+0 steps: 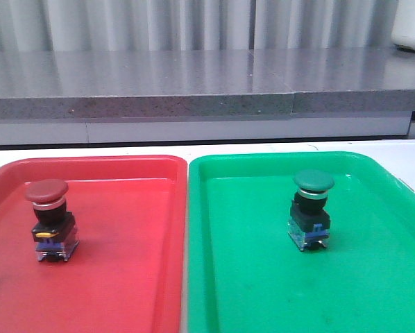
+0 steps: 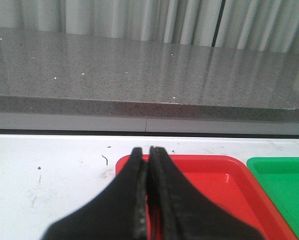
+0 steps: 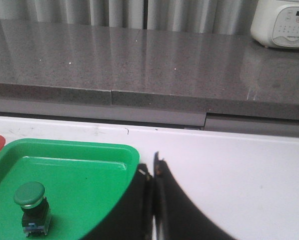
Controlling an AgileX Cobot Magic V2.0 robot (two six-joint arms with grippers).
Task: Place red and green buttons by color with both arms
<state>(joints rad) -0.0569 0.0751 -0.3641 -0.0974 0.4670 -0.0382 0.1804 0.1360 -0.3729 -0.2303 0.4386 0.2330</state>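
The red button (image 1: 49, 220) stands upright in the red tray (image 1: 124, 277), toward that tray's left side, its dull red cap on top of a silver collar, black body and clear-blue base. The green button (image 1: 311, 209) stands upright in the green tray (image 1: 277, 291), near the middle, built the same way but with a green cap. The two trays lie side by side on the white table (image 2: 49, 170), their long edges touching or nearly so, red on the left and green on the right. Nothing else lies in either tray, and no arm shows in the front view. In the left wrist view the left gripper (image 2: 148, 152) shows against the far-left corner of the red tray with its two black fingers pressed together and nothing between them. In the right wrist view the right gripper (image 3: 153, 167) sits just outside the green tray's right rim, fingers likewise closed on nothing — the green button shows well apart from it, inside the tray. Behind the table runs a grey speckled counter (image 1: 193, 83) backed by a pale pleated curtain (image 1: 193, 21), and a white appliance (image 3: 282, 22) stands on the counter at the far right.
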